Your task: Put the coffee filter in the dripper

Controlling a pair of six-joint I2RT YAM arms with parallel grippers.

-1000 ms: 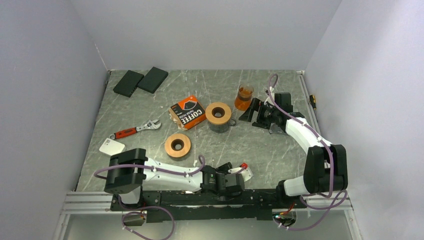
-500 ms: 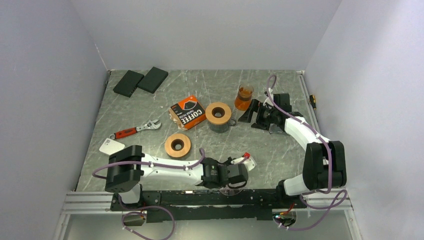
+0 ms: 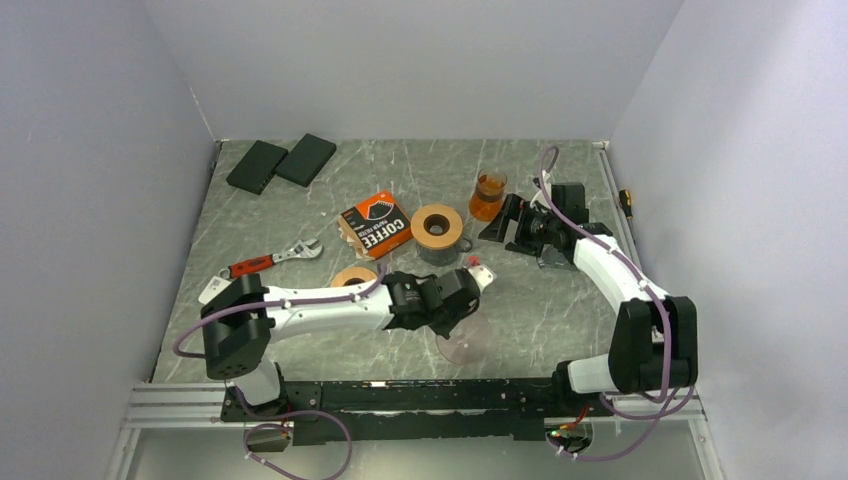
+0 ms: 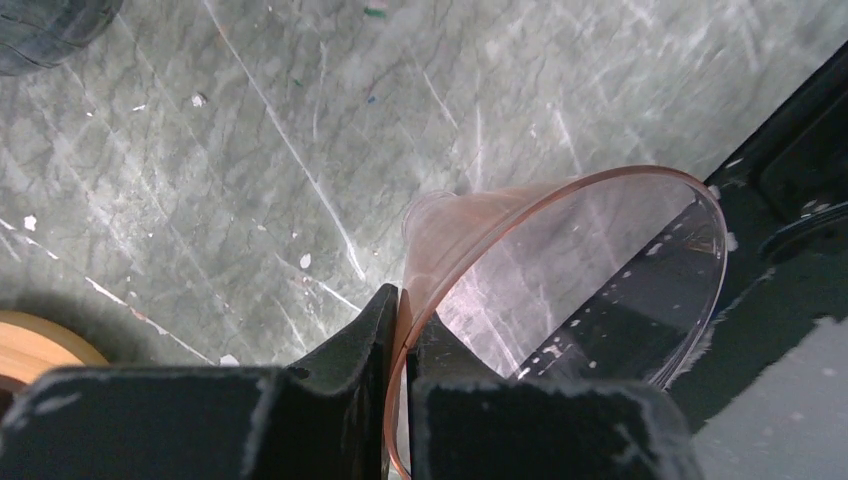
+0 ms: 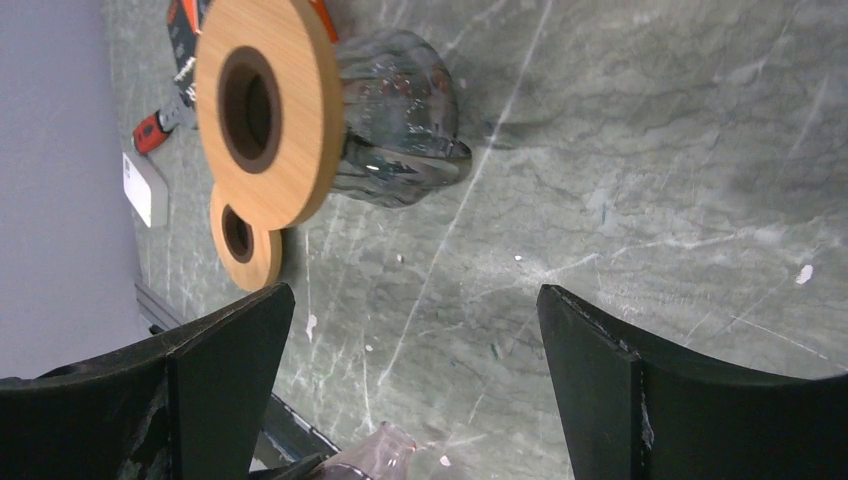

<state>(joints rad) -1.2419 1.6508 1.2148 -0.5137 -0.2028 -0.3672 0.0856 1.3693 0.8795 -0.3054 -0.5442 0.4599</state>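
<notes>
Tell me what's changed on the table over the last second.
The left hand closed on the rim of the clear pink funnel and carried it from the near edge toward mid-table, its arm now partly covering the nearer wooden ring. The right hand stayed open beside the amber glass; the wrench and coffee box didn't move.

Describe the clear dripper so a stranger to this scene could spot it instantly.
Find the grey marble table, then the left arm stretched across its near half. At that arm's tip, the left gripper pinches the rim of the dripper. Unlike the opaque wooden ring beyond it, it is a see-through, pink-tinted cone.
</notes>
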